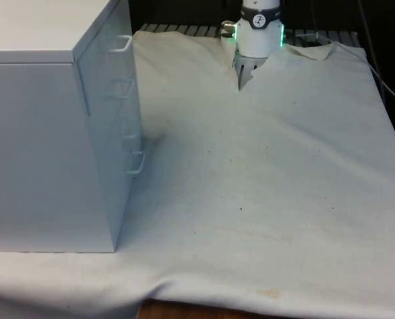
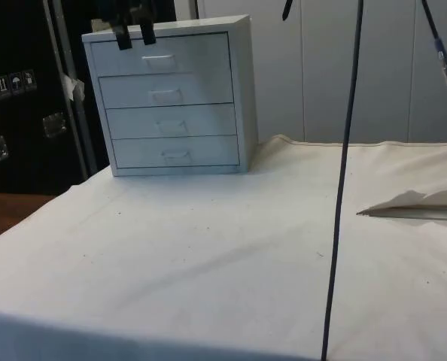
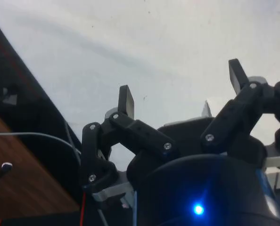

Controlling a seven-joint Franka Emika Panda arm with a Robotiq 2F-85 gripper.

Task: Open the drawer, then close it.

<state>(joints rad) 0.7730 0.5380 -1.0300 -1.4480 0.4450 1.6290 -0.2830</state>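
Hovering wide-open above the table, hand [image 2: 133,34] is needing squaring to one drawer handle [image 2: 159,60] before closing.

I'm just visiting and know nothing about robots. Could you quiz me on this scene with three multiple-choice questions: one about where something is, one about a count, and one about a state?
1. Where does the chest of drawers stand in the front view?
A. on the front view's left
B. on the front view's right
C. in the middle of the table

2. How many drawers does the chest have?
A. two
B. four
C. six

3. How are the drawers now?
A. the top one pulled out
B. the bottom one pulled out
C. all closed

Answers:
1 A: the chest fills the left of the front view, handles facing the cloth.
2 B: the side view shows four drawer fronts stacked.
3 C: all four fronts sit flush in the side view, and the gripper is open, holding nothing.
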